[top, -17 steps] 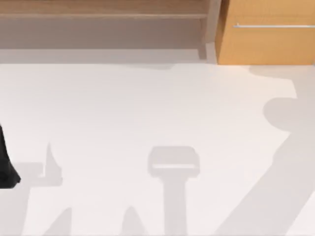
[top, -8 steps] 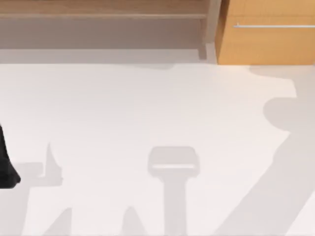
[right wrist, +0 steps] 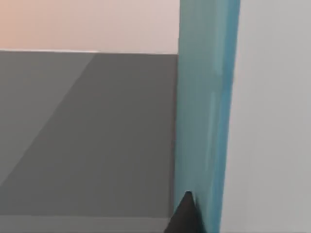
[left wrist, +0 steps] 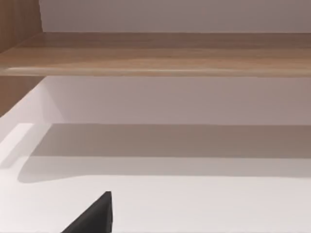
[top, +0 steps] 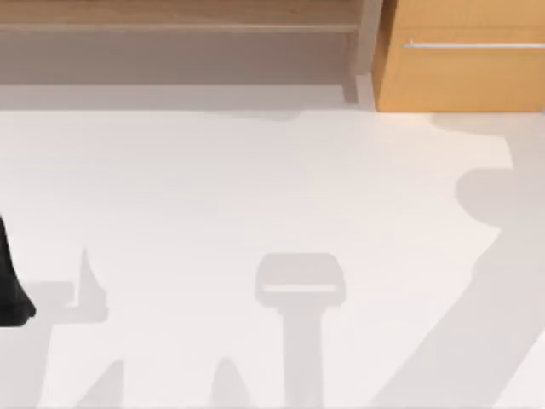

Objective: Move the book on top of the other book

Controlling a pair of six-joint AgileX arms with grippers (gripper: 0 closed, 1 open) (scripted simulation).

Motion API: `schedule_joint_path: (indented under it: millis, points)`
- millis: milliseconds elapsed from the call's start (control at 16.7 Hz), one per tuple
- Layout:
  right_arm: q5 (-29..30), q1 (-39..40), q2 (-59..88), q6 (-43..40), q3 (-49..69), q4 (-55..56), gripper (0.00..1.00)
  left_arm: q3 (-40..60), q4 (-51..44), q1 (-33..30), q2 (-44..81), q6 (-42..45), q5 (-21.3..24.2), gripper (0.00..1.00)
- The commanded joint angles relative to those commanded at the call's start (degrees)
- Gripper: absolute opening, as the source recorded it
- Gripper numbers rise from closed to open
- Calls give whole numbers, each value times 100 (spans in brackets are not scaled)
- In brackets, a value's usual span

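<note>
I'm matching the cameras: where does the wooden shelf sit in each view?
Top view: wooden shelf along the far edge, left of the drawer cabinet.
Left wrist view: wooden shelf spans the upper part.
Right wrist view: cannot make it out; a teal upright surface stands close.
Shared landmark: the white table.

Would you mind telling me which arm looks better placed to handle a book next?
Probably the right: its hand sits right beside a teal book. The left hand faces a wooden shelf across the bare table.
</note>
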Motion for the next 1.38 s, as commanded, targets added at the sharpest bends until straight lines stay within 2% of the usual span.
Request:
schedule_joint_path:
  millis: [1140, 1380]
  points:
    - [-67, -58, -276, 26, -146, -84, 0, 0, 0, 0, 0, 0, 0, 100]
    - [-528, -422, -785, 577, -347, -225, 0, 0, 0, 0, 0, 0, 0, 100]
